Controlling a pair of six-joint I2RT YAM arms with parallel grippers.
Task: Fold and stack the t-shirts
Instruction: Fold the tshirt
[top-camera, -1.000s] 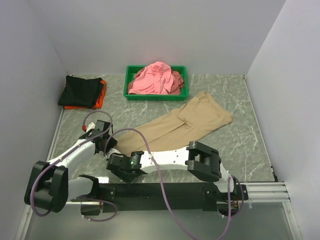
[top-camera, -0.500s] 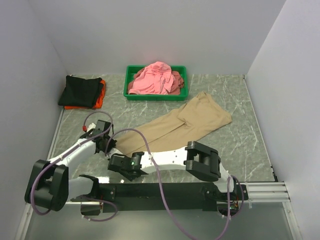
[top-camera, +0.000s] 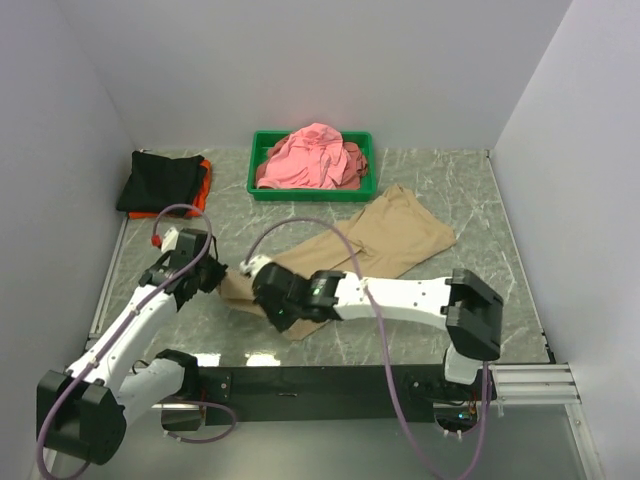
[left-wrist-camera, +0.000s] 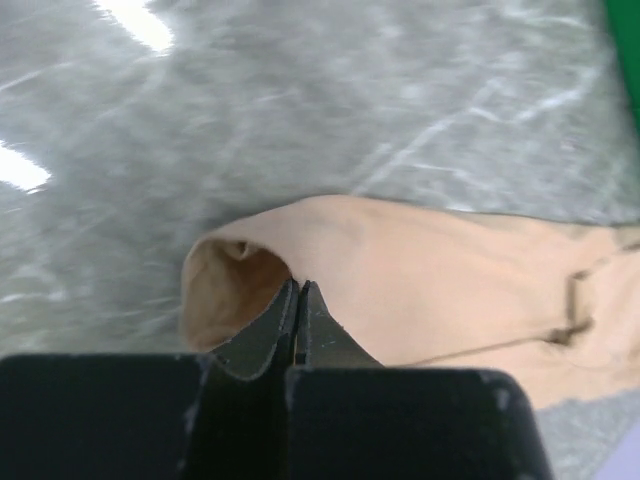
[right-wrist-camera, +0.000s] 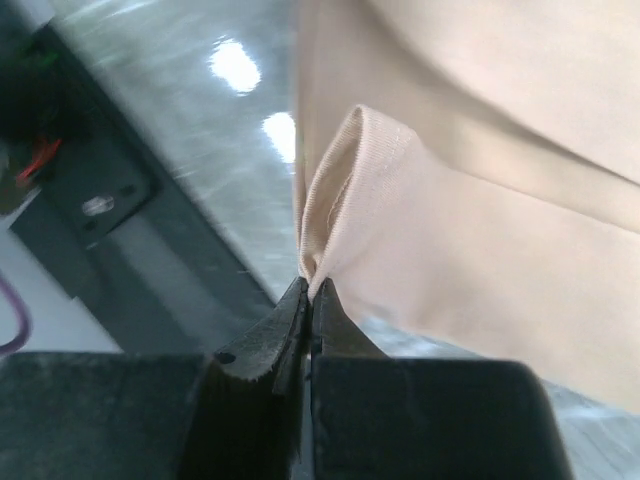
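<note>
The tan pair of trousers (top-camera: 385, 240) lies slantwise across the middle of the table (top-camera: 480, 270), its near-left end bunched up. The left gripper (left-wrist-camera: 299, 300) is pinched tight on a fold of cloth at that end, and the right gripper (right-wrist-camera: 308, 290) clamps another raised fold just beside it, seemingly the hem

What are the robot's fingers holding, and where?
The tan pair of trousers. The left fingers pinch a fold at its left end; the right fingers pinch a fold on its near edge.
</note>
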